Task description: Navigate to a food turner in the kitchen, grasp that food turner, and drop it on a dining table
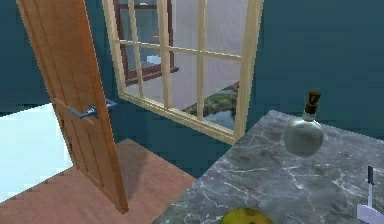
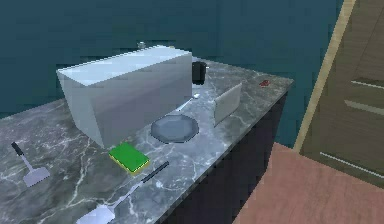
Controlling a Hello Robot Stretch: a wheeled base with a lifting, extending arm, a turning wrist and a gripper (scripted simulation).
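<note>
At the kitchen worktop: grey marble counter [image 2: 70, 150] runs across the arm side view, and its corner is in the forward view's lower right. Behind it is a teal wall [image 1: 320, 50], a wood-framed window [image 1: 185, 65] and an open wooden door [image 1: 70, 95] over a wood floor [image 2: 310, 190]. On the counter, biggest first: a pale grey box [image 2: 125, 88], a round grey dish [image 2: 175, 128] just in front of it, and a pale slab [image 2: 228, 102] tilted on edge. Then a green sponge [image 2: 128, 157] and a round glass flask [image 1: 303, 132] with a dark neck. There is a dark cup [image 2: 200, 72] by the box's far corner and a small red blob [image 2: 265, 83] near the counter end. The food turner [image 2: 32, 170] reads as the dark-handled, flat grey-bladed tool lying at the arm side view's far left, well apart from the sponge. A second flat pale tool [image 2: 100, 212] with a thin dark handle lies at the bottom edge, and I can't rule that one out. Gripper state cannot be told from these pictures. As for the step, navigation looks nearly finished and the grasp is not yet started. The next move likely calls for moving the arm alone while the base stays put. After that, lift to counter height and extend with the wrist set along the handle.
</note>
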